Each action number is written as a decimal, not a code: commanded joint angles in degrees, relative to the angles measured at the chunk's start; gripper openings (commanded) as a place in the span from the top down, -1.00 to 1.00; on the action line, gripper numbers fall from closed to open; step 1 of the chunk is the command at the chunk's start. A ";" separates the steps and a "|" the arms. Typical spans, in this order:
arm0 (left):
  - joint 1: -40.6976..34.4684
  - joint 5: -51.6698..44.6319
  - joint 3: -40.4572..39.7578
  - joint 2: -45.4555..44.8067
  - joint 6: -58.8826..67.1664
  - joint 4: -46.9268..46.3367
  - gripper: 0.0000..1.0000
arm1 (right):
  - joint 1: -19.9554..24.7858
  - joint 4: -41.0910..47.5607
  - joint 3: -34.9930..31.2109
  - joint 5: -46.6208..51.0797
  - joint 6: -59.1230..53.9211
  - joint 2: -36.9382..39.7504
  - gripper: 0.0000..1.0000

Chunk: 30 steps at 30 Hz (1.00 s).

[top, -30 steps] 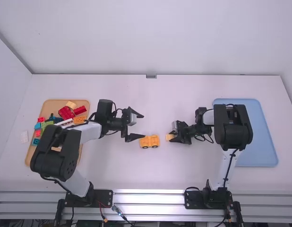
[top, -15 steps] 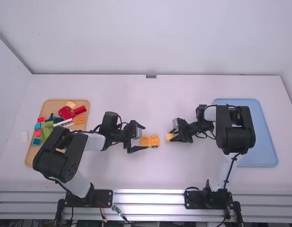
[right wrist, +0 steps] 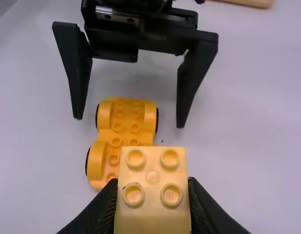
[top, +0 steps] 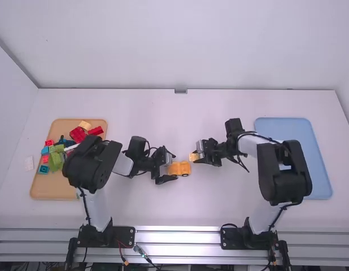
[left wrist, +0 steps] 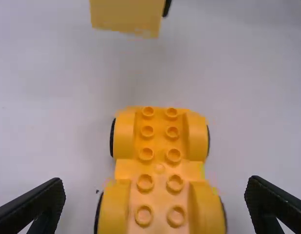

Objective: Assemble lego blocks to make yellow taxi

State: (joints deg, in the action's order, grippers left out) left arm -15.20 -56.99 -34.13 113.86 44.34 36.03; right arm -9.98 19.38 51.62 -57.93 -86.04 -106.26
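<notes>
Two trays flank the white surface (top: 174,206), which a white wall (top: 174,45) backs. The tan tray (top: 55,192) at left holds a red block (top: 78,134), a green block (top: 55,162), a blue block (top: 43,169) and others; the blue tray (top: 301,127) lies at right. Between them, the yellow wheeled base (top: 184,168) rests on the surface, the left gripper (top: 174,166) spread to either side. Near it, the right gripper (top: 197,156) pinches a pale yellow block (right wrist: 152,200).

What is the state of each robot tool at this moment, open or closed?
Left tool: open, its fingers on both sides of the yellow wheeled base, not touching it.
Right tool: closed, holding the pale yellow block.
</notes>
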 commanded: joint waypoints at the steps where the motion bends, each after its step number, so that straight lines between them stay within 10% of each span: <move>1: -1.46 -1.92 -1.99 2.78 0.22 -0.22 -0.98 | -1.42 -1.66 -1.81 -0.48 6.51 0.50 0.53; 6: -2.47 -1.97 -4.13 6.01 0.46 -0.17 -0.96 | -4.13 -7.65 -3.85 0.52 11.23 0.50 0.53; 12: -2.21 -1.88 -3.17 6.03 0.46 2.12 -0.37 | -6.14 -15.34 -6.45 1.18 18.21 0.11 0.53; 30: -2.56 2.05 -1.64 6.03 0.46 3.30 -0.08 | -6.95 -18.10 -6.64 2.64 22.84 -5.09 0.54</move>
State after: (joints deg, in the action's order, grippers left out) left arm -17.37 -56.07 -36.32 118.87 44.82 40.18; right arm -16.88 1.10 45.45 -55.13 -64.10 -110.24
